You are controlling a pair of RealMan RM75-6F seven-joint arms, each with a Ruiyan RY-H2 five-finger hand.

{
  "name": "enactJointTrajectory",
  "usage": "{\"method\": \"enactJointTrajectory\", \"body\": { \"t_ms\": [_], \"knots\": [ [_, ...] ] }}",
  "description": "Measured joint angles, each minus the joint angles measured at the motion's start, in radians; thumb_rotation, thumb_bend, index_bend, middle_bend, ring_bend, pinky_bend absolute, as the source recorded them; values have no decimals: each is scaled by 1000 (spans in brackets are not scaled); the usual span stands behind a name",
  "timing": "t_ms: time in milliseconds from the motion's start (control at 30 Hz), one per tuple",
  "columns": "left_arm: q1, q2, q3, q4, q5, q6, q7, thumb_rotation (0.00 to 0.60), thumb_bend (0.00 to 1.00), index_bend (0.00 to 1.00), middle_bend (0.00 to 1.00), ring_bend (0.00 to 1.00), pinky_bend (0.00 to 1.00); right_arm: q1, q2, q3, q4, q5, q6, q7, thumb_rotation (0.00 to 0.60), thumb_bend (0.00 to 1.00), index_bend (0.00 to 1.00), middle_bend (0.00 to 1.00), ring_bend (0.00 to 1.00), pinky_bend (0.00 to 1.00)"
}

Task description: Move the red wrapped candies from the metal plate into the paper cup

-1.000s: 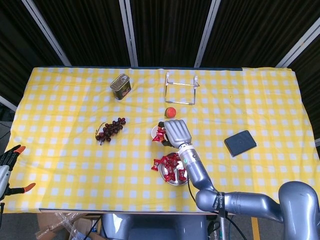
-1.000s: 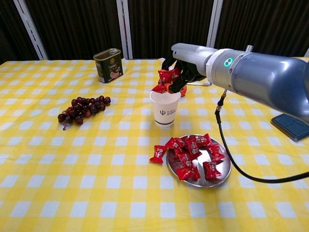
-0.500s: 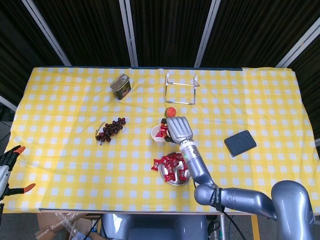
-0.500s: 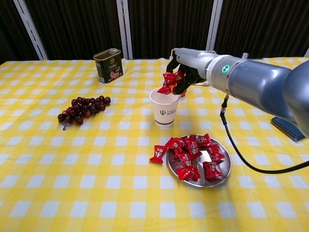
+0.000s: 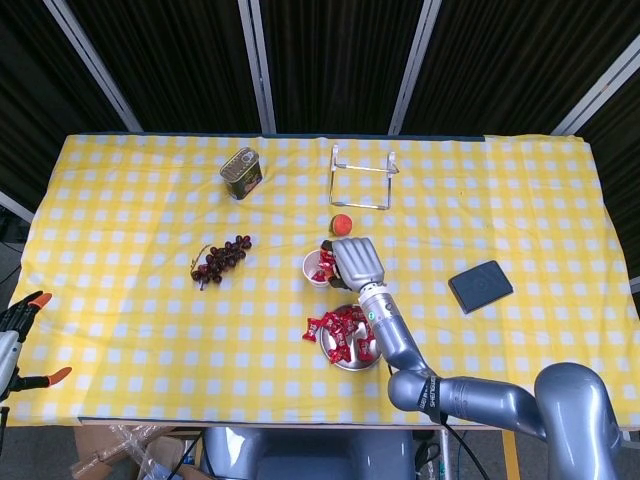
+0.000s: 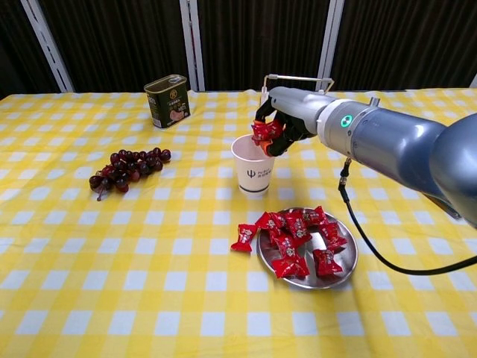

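Note:
My right hand (image 6: 287,119) (image 5: 356,262) hovers over the white paper cup (image 6: 254,168) (image 5: 315,270) and pinches a red wrapped candy (image 6: 262,133) just above the cup's rim. Below and in front of the cup sits the metal plate (image 6: 337,276) (image 5: 350,363) with several red wrapped candies (image 6: 298,239) heaped on it. One more red candy (image 6: 244,237) lies on the cloth just left of the plate. My left hand is at the left edge of the head view.
A bunch of dark grapes (image 6: 127,167) lies left of the cup, a green tin can (image 6: 167,100) behind it. A small orange ball (image 5: 342,223) and a wire rack (image 5: 362,177) stand behind the cup. A dark flat case (image 5: 480,286) lies at the right.
My right hand has lowered a little with the candy, bringing it closer to the mouth of the cup. The plate and loose candy have not moved.

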Motion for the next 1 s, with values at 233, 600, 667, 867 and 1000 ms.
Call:
{"method": "enactJointTrajectory", "body": {
  "t_ms": [233, 600, 667, 867, 1000],
  "knots": [
    [0, 1, 0, 0, 1, 1, -1, 600, 50, 0, 0, 0, 0, -4, -6, -1, 11, -11, 4, 13, 600, 602, 433, 771, 911, 1000],
    [0, 1, 1, -1, 0, 0, -2, 600, 49, 0, 0, 0, 0, -11, -1, -4, -1, -22, 10, 17, 600, 573, 421, 771, 912, 1000],
    [0, 1, 1, -1, 0, 0, -2, 600, 49, 0, 0, 0, 0, -12, 1, -4, -5, -22, 11, 16, 600, 564, 407, 771, 911, 1000],
    [0, 1, 0, -1, 0, 0, -3, 600, 49, 0, 0, 0, 0, -13, 2, -9, -16, -29, 13, 12, 600, 510, 342, 771, 911, 1000],
    [1, 2, 0, -1, 1, 1, -4, 600, 49, 0, 0, 0, 0, -12, -2, -8, -17, -30, 15, 11, 600, 495, 321, 771, 912, 1000]
  ]
}}
